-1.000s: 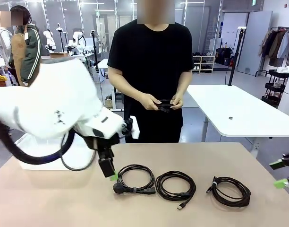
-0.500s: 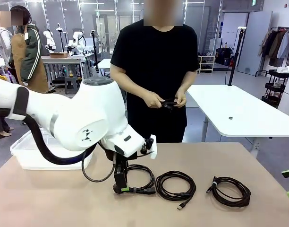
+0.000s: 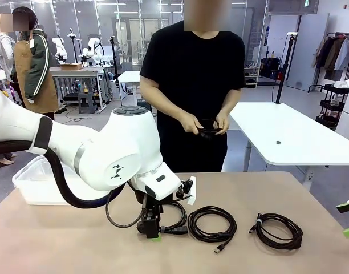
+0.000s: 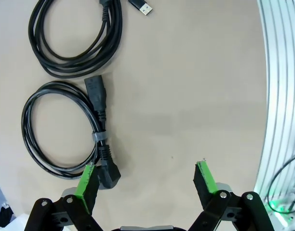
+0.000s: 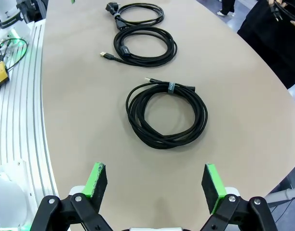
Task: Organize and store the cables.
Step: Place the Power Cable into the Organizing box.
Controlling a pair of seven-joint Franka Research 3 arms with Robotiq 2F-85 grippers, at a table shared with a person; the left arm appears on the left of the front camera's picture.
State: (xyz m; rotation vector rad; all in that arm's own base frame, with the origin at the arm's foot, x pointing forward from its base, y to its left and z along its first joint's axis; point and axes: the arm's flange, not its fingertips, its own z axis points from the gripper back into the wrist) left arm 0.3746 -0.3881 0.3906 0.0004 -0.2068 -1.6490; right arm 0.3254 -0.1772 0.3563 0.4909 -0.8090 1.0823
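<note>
Three coiled black cables lie in a row on the tan table (image 3: 77, 245): a power cord (image 3: 177, 229), a USB cable (image 3: 212, 224) and a third coil (image 3: 279, 231). My left gripper (image 3: 153, 231) points down at the power cord's left end. In the left wrist view this gripper (image 4: 146, 178) is open, and its left finger (image 4: 87, 180) is beside the cord's plug (image 4: 109, 173). The right gripper (image 5: 153, 180) is open at the table's right edge, short of the third coil (image 5: 138, 115). The person holds another cable (image 3: 207, 128) in both hands.
A white plastic bin (image 3: 32, 182) stands at the table's left, behind my left arm. The person stands at the far edge. Another white table (image 3: 288, 137) is behind on the right. Aluminium rails (image 4: 282, 96) run along the near side.
My left arm has swung right and lowered its gripper to above the power cord's left end. The right gripper has drawn back toward the right edge. The person keeps handling the cable.
</note>
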